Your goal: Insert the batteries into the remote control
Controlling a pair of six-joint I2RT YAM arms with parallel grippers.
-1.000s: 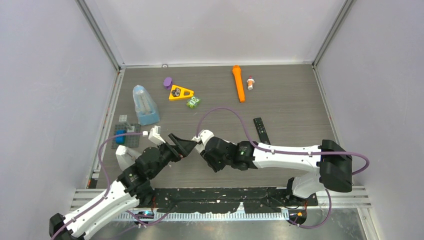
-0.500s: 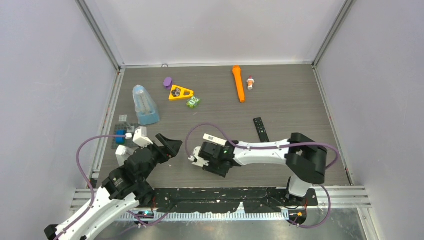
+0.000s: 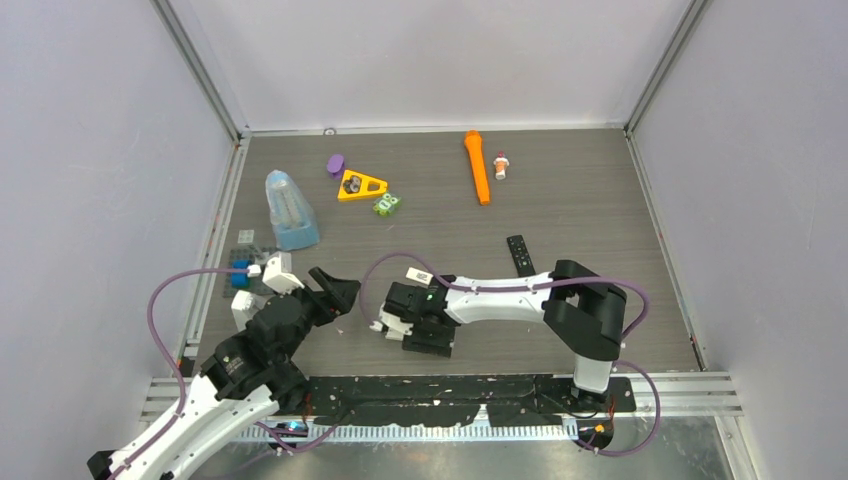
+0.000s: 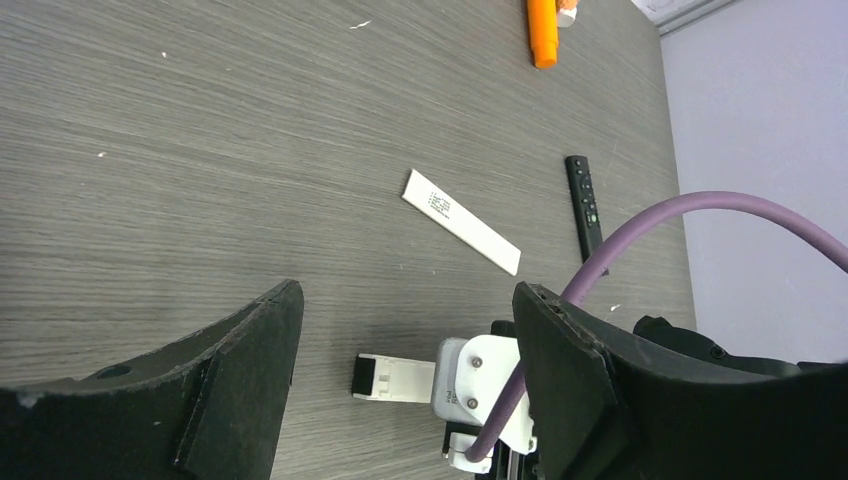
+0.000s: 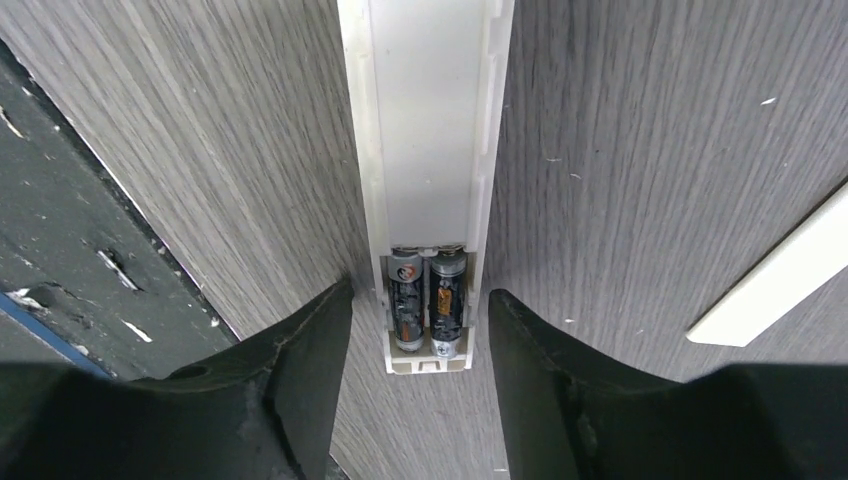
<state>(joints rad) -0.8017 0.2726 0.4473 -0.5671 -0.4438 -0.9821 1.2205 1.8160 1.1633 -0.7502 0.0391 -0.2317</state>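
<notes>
Grey wood-grain table [image 3: 580,200], walled bay. The remote control [image 5: 425,120] lies flat at the centre of my right wrist view, back open. Two batteries [image 5: 428,300] sit side by side in its bay, so loading looks done. My right gripper [image 5: 418,305] straddles it, jaws parted, apparently not clamping. My left gripper [image 4: 407,295] is wide and empty. Probably left: refit the loose white cover [image 4: 460,220].

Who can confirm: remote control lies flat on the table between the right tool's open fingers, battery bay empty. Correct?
Not empty. The right wrist view shows two batteries seated side by side in the open bay of the remote control. The rest holds: it lies flat on the table between the open fingers of the right tool.
</notes>
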